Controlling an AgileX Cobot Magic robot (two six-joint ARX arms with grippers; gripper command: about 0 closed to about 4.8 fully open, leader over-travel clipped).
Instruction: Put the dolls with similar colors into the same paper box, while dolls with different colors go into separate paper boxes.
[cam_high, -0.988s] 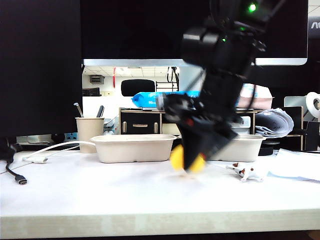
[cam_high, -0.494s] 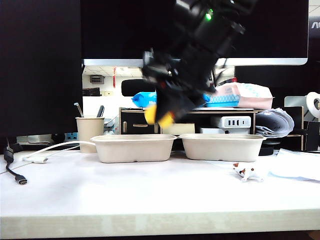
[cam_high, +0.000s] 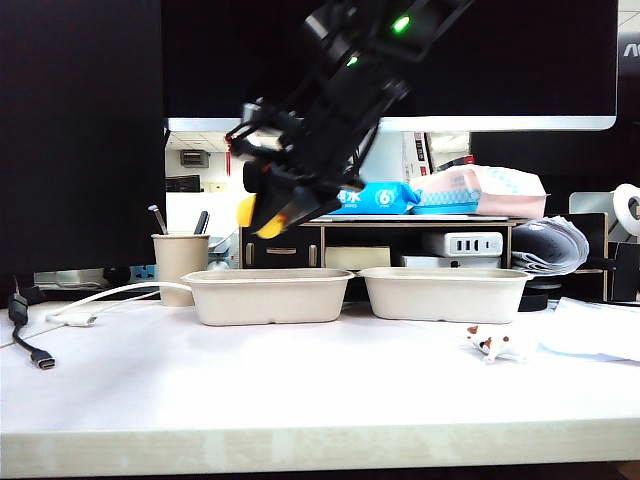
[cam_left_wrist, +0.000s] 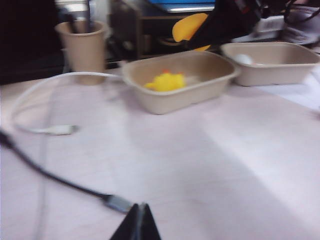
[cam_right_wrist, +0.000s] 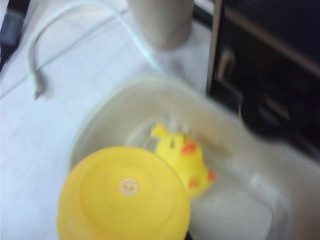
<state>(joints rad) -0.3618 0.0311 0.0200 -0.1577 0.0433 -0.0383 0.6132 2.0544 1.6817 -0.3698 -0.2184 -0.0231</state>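
Right gripper (cam_high: 268, 215) jaws grip yellow duck (cam_right_wrist: 124, 195) above left paper box (cam_high: 268, 296); left gripper (cam_left_wrist: 136, 226) jaws closed

Office desk: large monitor (cam_high: 390, 60), pen cup (cam_high: 179, 262), cables (cam_high: 30, 350), drawer cabinet (cam_high: 280, 245).

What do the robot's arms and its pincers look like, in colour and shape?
The right arm is black and bulky, with boxy segments, green indicator lights near its upper part and red accents near the wrist. Its right pincer is black too. Of the left pincer, only dark pointed fingertips show, meeting in a narrow wedge.
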